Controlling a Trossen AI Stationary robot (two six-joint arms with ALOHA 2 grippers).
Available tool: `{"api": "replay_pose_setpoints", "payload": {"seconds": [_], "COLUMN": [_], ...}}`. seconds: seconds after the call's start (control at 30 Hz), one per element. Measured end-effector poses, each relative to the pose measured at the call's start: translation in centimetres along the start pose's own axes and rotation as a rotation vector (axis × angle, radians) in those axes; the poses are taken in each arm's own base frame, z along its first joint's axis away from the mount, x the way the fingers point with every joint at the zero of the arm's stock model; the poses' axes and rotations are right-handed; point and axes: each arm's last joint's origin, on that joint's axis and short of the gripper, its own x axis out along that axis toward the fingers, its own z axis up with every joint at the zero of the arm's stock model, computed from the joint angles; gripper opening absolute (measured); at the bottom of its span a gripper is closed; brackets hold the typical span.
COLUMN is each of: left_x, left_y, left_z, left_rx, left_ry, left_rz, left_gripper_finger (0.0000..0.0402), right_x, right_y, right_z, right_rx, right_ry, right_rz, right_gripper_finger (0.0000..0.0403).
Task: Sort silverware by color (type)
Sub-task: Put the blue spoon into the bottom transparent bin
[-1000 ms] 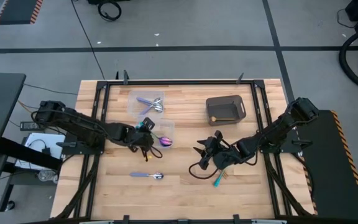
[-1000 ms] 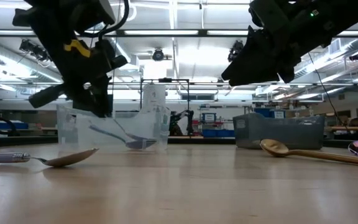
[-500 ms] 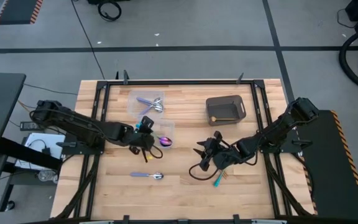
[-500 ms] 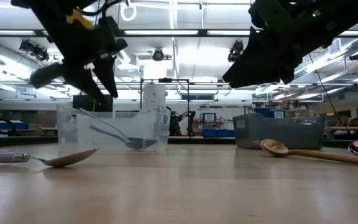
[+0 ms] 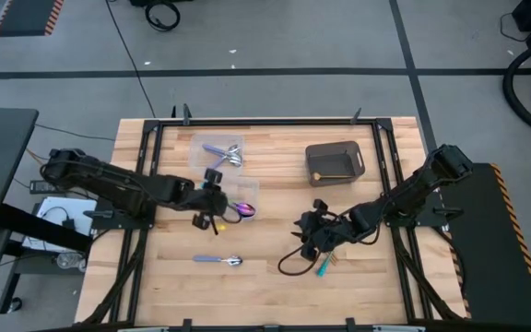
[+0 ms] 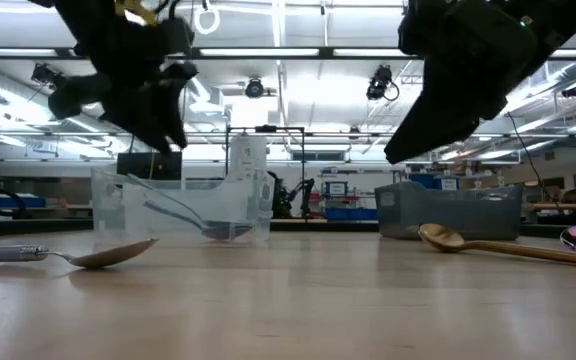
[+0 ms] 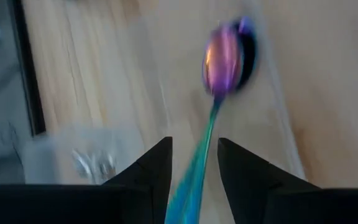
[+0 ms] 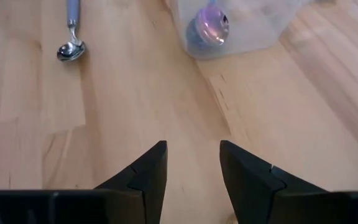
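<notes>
Left gripper [image 5: 212, 188] hangs with fingers apart above a teal-handled spoon [image 7: 213, 87], whose purple head lies in one of two clear tubs [image 5: 246, 195]; it grips nothing. Right gripper [image 5: 312, 231] hovers over bare wood near the table's middle, jaws also spread and empty. Just beside it lie a gold spoon [image 6: 498, 244] and one teal handle [image 5: 322, 269]. One lavender-handled spoon [image 5: 218, 260] lies alone toward the front edge, with open board around it. The second tub [image 5: 218, 153] holds silver-headed pieces; I cannot count them. One dark grey bin [image 5: 335, 161] stands near the far edge.
</notes>
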Motion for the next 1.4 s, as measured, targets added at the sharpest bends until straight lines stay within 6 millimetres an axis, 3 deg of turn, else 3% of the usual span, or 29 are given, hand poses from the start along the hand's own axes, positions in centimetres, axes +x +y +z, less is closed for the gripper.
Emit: {"api": "replay_pose_setpoints", "payload": {"seconds": [0.2,0.53,0.67,0.9,1.1,1.4], "left_x": [1.4,3.8,4.6,4.7,4.0,2.0], "left_y": [1.2,2.1,2.4,2.3,1.4,1.5], "left_z": [-1.8,-2.9,-2.9,-2.3,-1.0,2.0], "left_rx": [-0.031,0.129,0.151,0.128,0.117,0.044], "left_ry": [0.152,0.238,0.273,0.244,0.19,0.073], "left_rz": [-0.057,-0.129,-0.073,-0.027,-0.031,-0.006], "left_gripper_finger": [0.0137,0.0137,0.0137,0.0137,0.0137,0.0137], "right_x": [-0.2,-0.2,-0.2,-0.2,-0.2,-1.3], "right_y": [0.3,0.3,0.4,0.4,0.7,0.8], "right_z": [0.7,0.8,0.8,0.8,0.5,-0.2], "right_rx": [-0.028,-0.017,-0.019,-0.019,-0.017,-0.109], "right_ry": [-0.03,-0.04,-0.042,-0.038,0.045,0.348], "right_rz": [-0.01,-0.004,-0.003,0.005,0.116,0.178], "right_gripper_finger": [0.0157,0.0158,0.0158,0.0158,0.0158,0.0158]}}
